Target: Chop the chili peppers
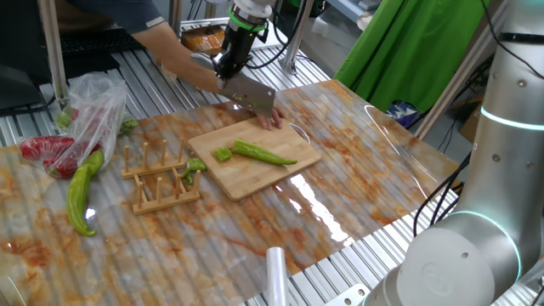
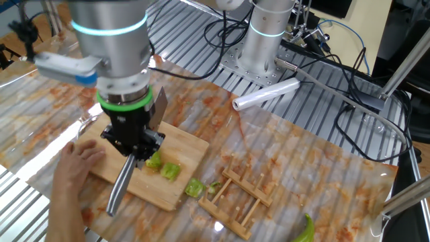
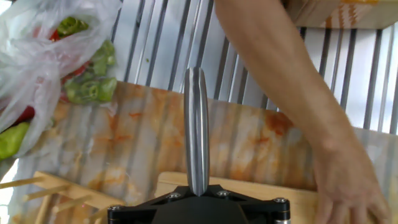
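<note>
A long light-green chili pepper point(image 1: 265, 154) lies across the bamboo cutting board point(image 1: 248, 180), with a cut chunk point(image 1: 223, 154) at its left end. Another chunk point(image 1: 194, 166) lies just off the board by the rack. In the other fixed view, cut pieces point(image 2: 169, 171) sit at the board's point(image 2: 190, 146) near edge. My gripper point(image 1: 228, 70) is shut on the steel handle point(image 3: 196, 127) of a cleaver. Its blade point(image 1: 255, 99) hangs above the board's far edge. A person's hand point(image 1: 272, 120) rests flat on the board beside the blade.
A wooden rack point(image 1: 161, 180) stands left of the board. A pale yellow-green pepper point(image 1: 81, 192) and a plastic bag of red peppers point(image 1: 53, 153) lie further left. A roll of clear film point(image 1: 276, 274) sits at the table's near edge. The person's arm point(image 3: 280, 74) crosses behind the cleaver.
</note>
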`<state>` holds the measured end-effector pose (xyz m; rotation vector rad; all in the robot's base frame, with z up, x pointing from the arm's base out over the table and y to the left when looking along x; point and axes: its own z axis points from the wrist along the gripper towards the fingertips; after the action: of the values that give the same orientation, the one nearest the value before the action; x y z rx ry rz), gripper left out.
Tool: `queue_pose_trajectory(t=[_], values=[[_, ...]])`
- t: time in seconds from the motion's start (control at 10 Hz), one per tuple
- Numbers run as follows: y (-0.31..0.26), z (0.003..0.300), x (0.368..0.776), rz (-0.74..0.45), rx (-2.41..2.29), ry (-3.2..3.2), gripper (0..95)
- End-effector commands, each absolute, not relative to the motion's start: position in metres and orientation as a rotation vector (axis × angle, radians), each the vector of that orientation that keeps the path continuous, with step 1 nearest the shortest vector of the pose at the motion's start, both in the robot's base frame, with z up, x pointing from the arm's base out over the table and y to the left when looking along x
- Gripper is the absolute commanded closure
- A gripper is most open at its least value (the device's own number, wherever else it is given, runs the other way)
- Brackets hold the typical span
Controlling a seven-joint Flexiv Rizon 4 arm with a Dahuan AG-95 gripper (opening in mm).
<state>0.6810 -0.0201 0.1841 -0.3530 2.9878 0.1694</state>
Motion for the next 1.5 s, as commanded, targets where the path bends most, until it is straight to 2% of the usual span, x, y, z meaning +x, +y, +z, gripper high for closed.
queue_pose_trajectory(t=[0.1, 0.3, 0.7, 0.8, 0.9, 1.5], values=[[-0.021, 0.183, 0.684, 0.171, -0.338, 2.999, 95.0], [-0.027, 0.185, 0.68, 0.151, -0.312, 3.006, 95.0], [-0.032, 0.191, 0.675, 0.03, -0.212, 3.07, 95.0], [-0.033, 0.192, 0.674, -0.043, -0.133, 3.131, 95.0], [-0.033, 0.192, 0.674, -0.069, -0.109, 3.163, 95.0], [-0.025, 0.179, 0.69, -0.042, -0.124, 3.192, 95.0]])
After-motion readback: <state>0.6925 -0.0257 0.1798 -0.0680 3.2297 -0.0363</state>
